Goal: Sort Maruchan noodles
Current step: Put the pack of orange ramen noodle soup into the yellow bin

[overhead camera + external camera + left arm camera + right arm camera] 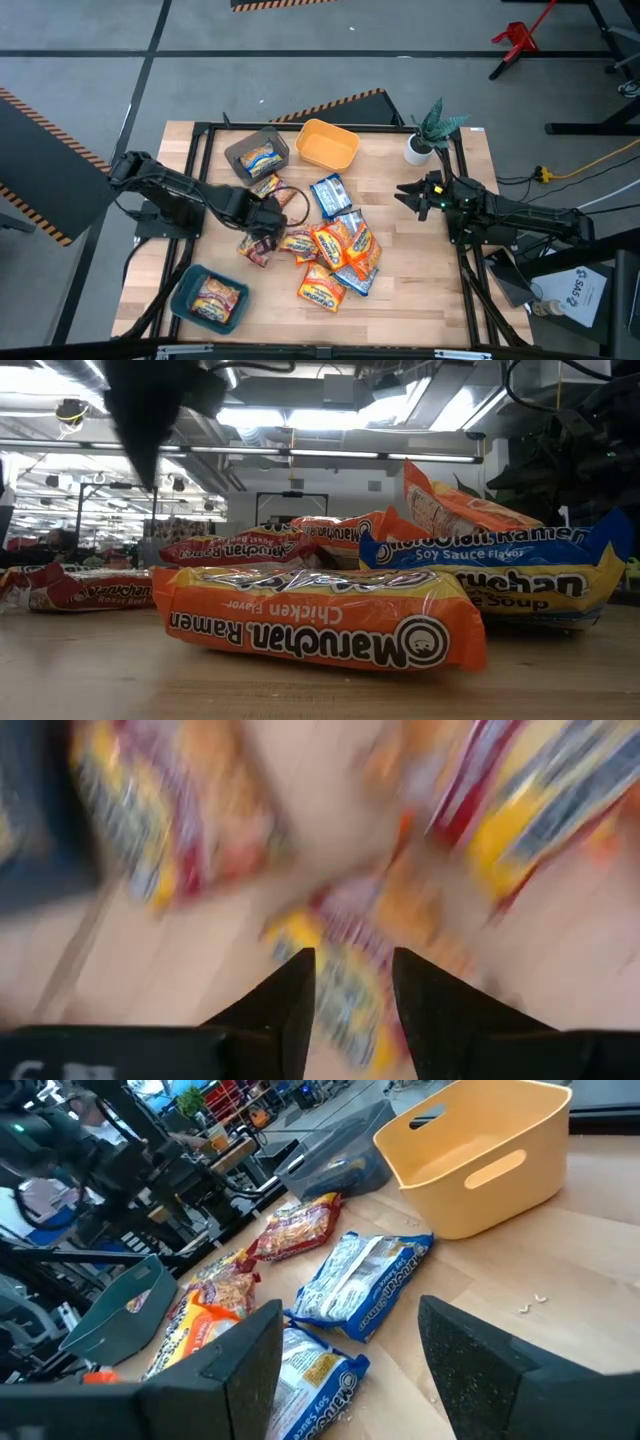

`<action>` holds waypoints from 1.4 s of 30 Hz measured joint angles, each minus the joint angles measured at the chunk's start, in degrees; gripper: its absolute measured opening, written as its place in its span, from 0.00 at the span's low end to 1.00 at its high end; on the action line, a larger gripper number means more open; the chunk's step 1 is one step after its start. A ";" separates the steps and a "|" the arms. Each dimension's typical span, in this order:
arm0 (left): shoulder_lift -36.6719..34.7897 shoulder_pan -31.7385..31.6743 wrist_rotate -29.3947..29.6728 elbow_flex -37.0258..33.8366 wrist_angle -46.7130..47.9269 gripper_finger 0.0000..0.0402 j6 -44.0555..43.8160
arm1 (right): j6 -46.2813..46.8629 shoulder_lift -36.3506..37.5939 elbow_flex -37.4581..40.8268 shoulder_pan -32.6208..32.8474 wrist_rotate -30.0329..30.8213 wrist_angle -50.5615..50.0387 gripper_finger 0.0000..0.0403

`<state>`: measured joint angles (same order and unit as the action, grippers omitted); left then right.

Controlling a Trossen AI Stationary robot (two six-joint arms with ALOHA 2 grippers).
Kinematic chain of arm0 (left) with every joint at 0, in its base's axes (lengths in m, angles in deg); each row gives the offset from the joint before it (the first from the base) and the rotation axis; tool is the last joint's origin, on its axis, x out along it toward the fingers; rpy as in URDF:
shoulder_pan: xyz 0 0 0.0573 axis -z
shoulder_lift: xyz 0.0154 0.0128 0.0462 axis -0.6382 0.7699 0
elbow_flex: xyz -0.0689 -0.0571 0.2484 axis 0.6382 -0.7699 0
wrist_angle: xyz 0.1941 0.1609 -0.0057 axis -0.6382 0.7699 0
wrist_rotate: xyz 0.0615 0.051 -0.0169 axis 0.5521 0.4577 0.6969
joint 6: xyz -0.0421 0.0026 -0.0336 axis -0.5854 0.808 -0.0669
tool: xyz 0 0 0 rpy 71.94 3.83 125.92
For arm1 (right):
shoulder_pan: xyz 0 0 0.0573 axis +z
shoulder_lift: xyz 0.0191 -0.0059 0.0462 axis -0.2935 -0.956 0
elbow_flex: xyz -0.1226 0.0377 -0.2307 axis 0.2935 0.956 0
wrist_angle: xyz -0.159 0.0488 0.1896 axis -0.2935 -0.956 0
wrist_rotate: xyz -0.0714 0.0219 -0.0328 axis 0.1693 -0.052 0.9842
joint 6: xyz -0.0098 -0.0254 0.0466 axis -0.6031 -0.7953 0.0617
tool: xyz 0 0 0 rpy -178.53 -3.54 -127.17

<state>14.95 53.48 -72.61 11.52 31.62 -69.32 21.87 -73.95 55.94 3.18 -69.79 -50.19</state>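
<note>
Sorting light, crinkly, slippery packets [335, 250]: left hand [268, 222] parted over a red one; grip edges; right hand [412, 195] released.

The left arm reaches in from the left edge of the overhead picture toward centre-left, its left gripper [268, 222] pointing down, the two dark fingers [290, 1010] parted with a narrow gap. The right arm lies along the right side, its right gripper [408, 194] spread open, holding nothing.
</note>
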 joint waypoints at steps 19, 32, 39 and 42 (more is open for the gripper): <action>-5.52 -3.08 -6.95 -18.70 -37.02 0.33 -5.44 | -17.53 -39.06 -20.63 5.22 -3.00 6.91 0.55; -8.95 -2.54 -6.48 -22.14 -38.47 0.44 -17.88 | -31.75 -67.79 -41.19 17.48 10.15 0.57 0.55; -10.47 -2.55 -7.02 -22.72 -43.92 0.44 -11.48 | -36.15 -72.99 -53.21 23.64 19.99 -20.76 0.55; -11.02 -2.55 -9.10 -22.66 -47.09 0.44 -8.12 | -36.11 -71.11 -58.36 24.61 14.37 -29.31 0.55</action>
<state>3.93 50.93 -81.71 -11.15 -15.46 -77.44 -14.24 -145.06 -2.42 27.79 -55.41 -79.50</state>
